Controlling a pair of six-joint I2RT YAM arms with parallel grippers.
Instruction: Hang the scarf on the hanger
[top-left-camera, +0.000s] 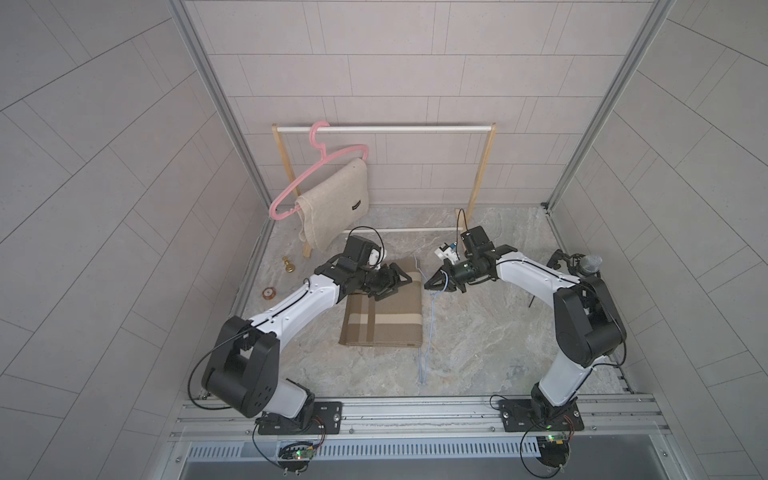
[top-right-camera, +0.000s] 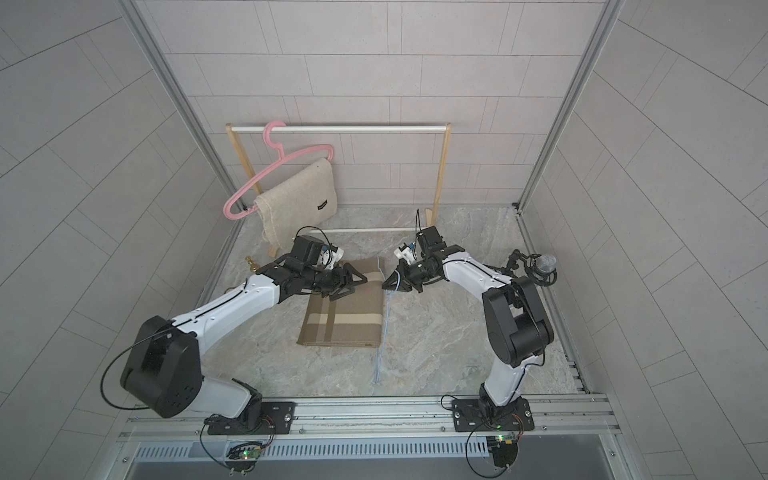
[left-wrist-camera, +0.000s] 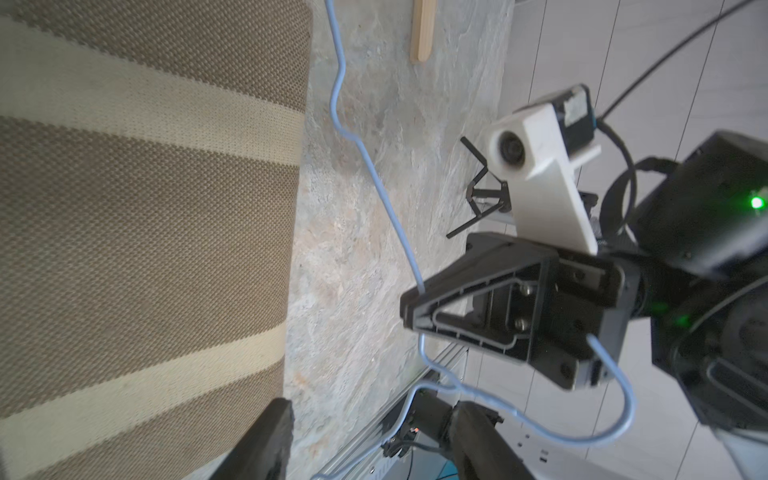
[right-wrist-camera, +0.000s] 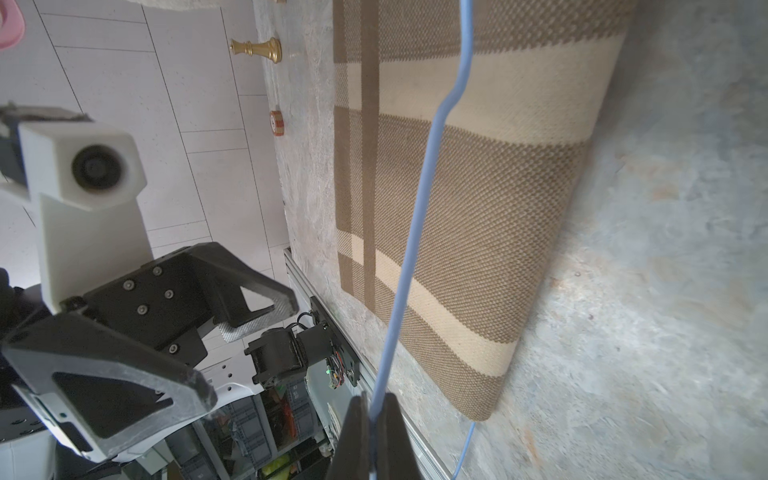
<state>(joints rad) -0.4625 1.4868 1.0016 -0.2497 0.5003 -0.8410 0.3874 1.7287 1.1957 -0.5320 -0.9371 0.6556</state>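
Scarf (top-left-camera: 382, 316) — brown, cream-striped, folded — left end effector (top-left-camera: 395, 287) parted, right end effector (top-left-camera: 429, 285) pinching blue hanger (right-wrist-camera: 417, 216).

Both top views: stereo pair, high behind the arm bases, pitched down at the whole table (top-left-camera: 478, 332), near-identical. Left wrist: close over striped scarf (left-wrist-camera: 145, 249), facing right gripper (left-wrist-camera: 411, 307). Right wrist: close, sights along blue hanger (right-wrist-camera: 419, 216) over same scarf, facing left gripper (right-wrist-camera: 247, 349).

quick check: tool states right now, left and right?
Left tool: open, holding nothing, above the plaid scarf.
Right tool: closed on the blue wire hanger.
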